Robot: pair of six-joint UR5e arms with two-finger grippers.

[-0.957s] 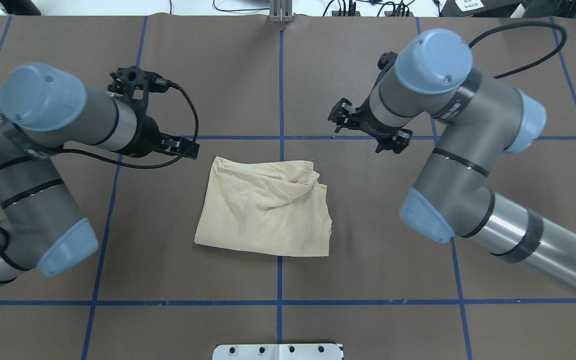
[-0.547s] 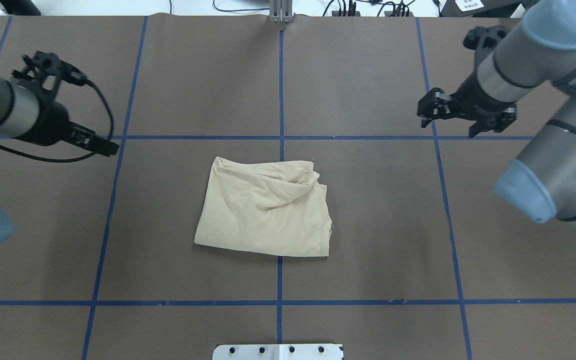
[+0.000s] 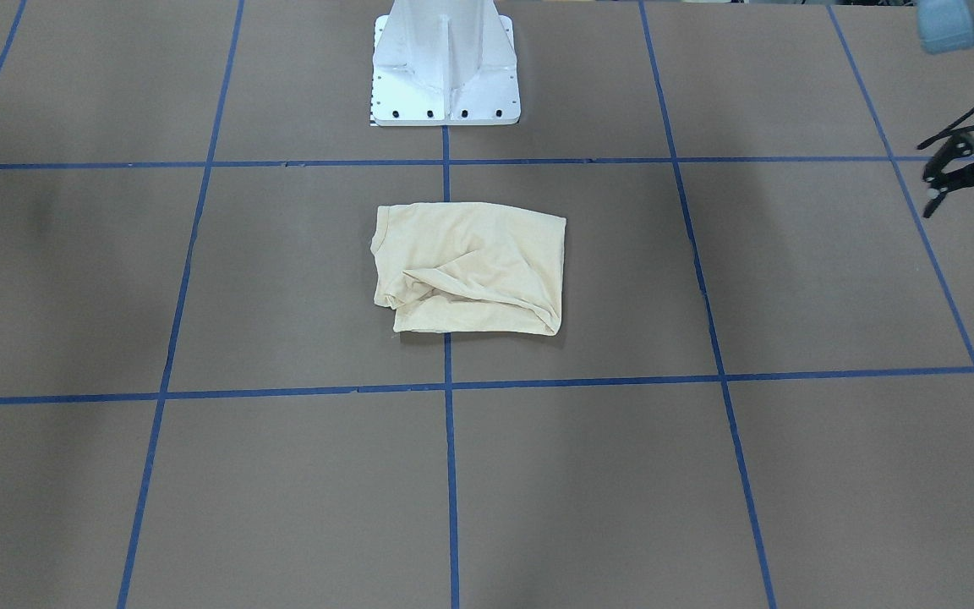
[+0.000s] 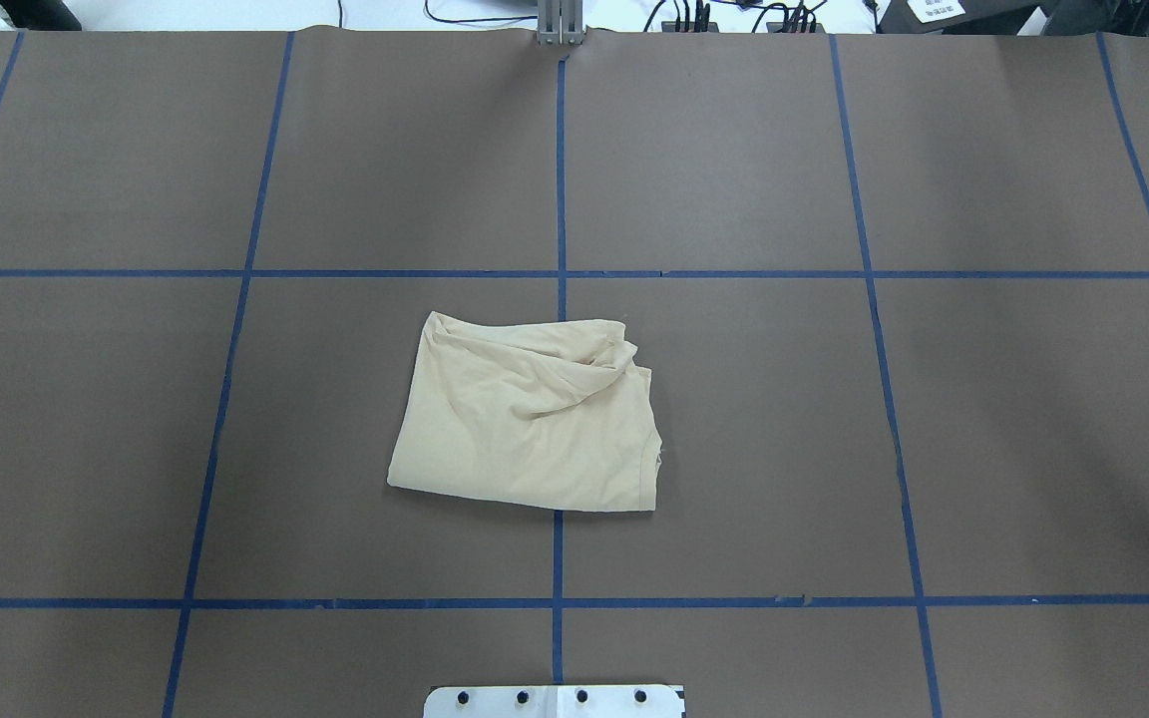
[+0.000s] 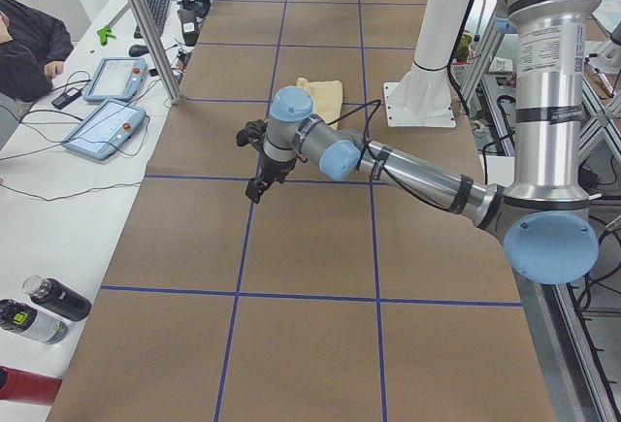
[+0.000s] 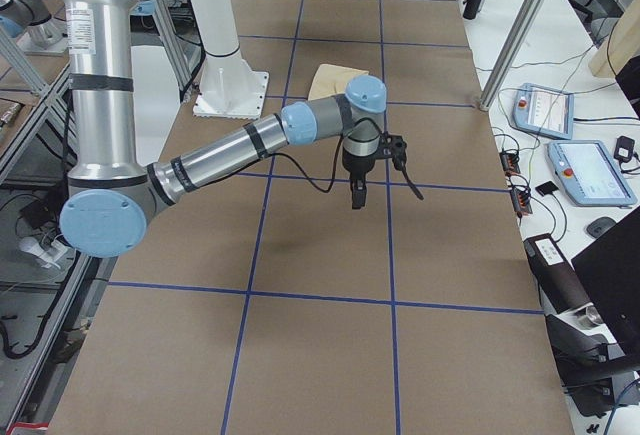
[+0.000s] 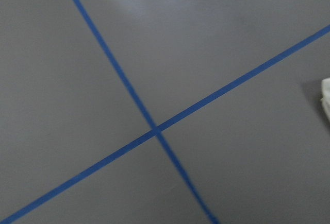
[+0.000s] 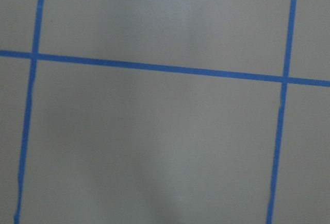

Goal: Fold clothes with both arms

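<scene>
The pale yellow T-shirt [image 4: 530,414] lies folded into a rough, wrinkled rectangle at the middle of the brown table; it also shows in the front-facing view [image 3: 470,266]. Its print is hidden. Both arms are out to the sides, far from it. The left gripper [image 5: 257,187] hangs over the table's left end; black parts of it show at the front-facing view's right edge [image 3: 973,165]. The right gripper [image 6: 358,195] hangs over the right end. Both are open. Both wrist views show only table and blue tape, but for a bit of the shirt at the left one's edge.
The white pedestal base [image 3: 445,76] stands behind the shirt. Blue tape lines [image 4: 560,274] grid the table. Tablets [image 5: 102,126], bottles [image 5: 53,298] and a seated person [image 5: 24,44] are beside the left end; more tablets [image 6: 590,170] are beside the right end.
Both arms have swung outward from beside the shirt and left the overhead view. The shirt has not moved.
</scene>
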